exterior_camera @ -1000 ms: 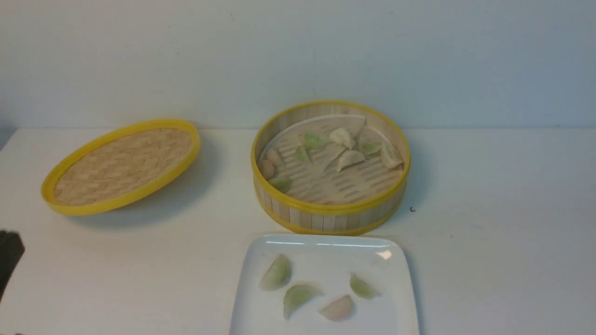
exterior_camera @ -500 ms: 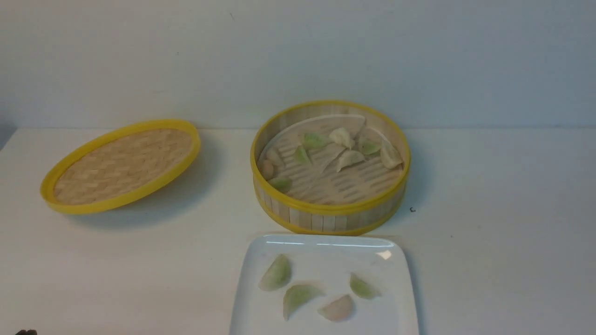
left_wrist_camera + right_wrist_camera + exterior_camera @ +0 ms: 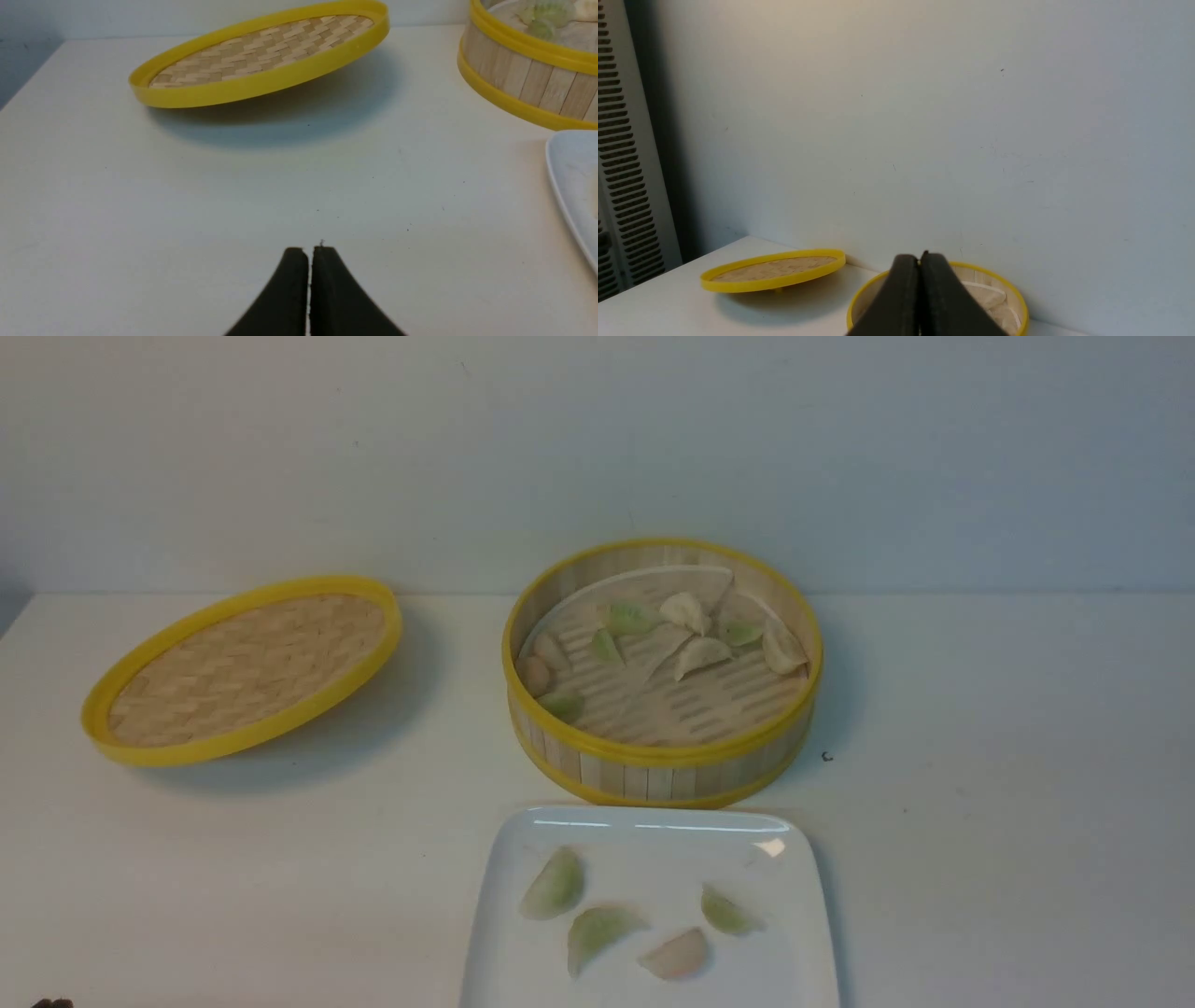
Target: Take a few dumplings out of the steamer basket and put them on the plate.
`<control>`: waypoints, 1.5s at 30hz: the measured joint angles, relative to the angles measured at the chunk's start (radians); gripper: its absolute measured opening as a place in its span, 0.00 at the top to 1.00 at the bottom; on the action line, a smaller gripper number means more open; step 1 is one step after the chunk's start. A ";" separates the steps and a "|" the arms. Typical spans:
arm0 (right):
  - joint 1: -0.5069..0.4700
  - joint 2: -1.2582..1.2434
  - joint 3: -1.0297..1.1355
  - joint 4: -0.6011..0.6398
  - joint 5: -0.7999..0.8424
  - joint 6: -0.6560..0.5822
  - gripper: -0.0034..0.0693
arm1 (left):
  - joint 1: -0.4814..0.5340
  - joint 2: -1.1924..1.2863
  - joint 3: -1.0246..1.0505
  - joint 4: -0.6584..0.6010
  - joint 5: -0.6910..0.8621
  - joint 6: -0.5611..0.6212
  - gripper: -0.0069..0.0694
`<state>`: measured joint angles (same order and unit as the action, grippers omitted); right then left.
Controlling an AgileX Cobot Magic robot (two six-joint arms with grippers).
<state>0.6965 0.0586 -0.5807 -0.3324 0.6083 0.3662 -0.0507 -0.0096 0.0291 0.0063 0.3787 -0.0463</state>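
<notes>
On a white table [image 3: 980, 728], the steamer basket [image 3: 663, 775] sits at 12 o'clock of the plate [image 3: 644, 835], which carries four dumplings [image 3: 597, 933]; more lie in the basket. Likely light, soft and easily torn, each wants a gentle pinch across its plump middle. Left gripper [image 3: 309, 254] and right gripper [image 3: 920, 261] are pressed closed, empty.

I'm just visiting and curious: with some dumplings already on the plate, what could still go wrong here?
The plate sits close against the steamer basket, so reaching in again might nudge it. The remaining dumplings lie scattered around the basket, some against its sides, awkward to pinch. The lid rests tilted and could wobble if bumped.
</notes>
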 joint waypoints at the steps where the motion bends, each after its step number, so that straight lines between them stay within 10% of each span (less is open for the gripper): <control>1: 0.000 0.000 0.000 0.000 0.000 0.000 0.97 | 0.000 0.000 0.000 0.000 0.000 0.000 0.92; 16: 0.000 0.000 0.000 0.017 -0.004 0.000 0.97 | 0.000 0.000 0.000 0.000 0.000 0.000 0.92; 32: -0.012 -0.004 0.018 0.393 -0.092 -0.330 0.97 | 0.000 0.000 0.000 0.000 0.000 0.000 0.92; 45: -0.575 -0.062 0.390 0.346 -0.142 -0.338 0.97 | 0.000 -0.001 0.000 0.000 0.000 0.000 0.92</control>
<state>0.1212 -0.0035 -0.1903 0.0137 0.4667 0.0283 -0.0507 -0.0104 0.0291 0.0063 0.3791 -0.0463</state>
